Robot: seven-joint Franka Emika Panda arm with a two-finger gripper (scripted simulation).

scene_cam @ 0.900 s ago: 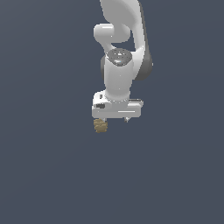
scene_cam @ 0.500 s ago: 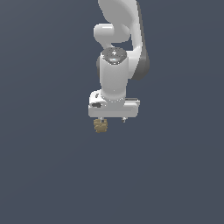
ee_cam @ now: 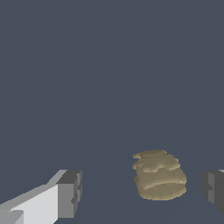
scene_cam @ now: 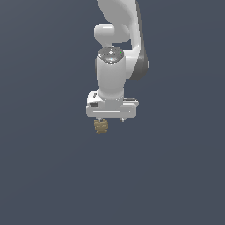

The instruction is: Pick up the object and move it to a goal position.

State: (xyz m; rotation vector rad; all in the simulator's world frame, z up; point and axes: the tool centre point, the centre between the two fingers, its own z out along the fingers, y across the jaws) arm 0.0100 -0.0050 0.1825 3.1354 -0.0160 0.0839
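The object [ee_cam: 159, 179] is a small lumpy tan-brown item with stacked ridges, lying on the dark grey floor. In the wrist view it sits between my two fingers, nearer one dark pad [ee_cam: 213, 191] than the other [ee_cam: 70, 193], with a gap on both sides. My gripper [ee_cam: 142, 192] is open and touches nothing. In the exterior view the white gripper [scene_cam: 111, 120] hangs straight down, and the object [scene_cam: 101, 126] shows just under its end at the exterior view's left. The fingers are mostly hidden behind the hand there.
Plain dark grey floor [scene_cam: 176, 176] surrounds the object in both views. The white arm [scene_cam: 115, 66] rises straight up above the gripper. No goal marker shows.
The hand has shifted slightly toward the exterior view's left over the object. The object has stayed where it was.
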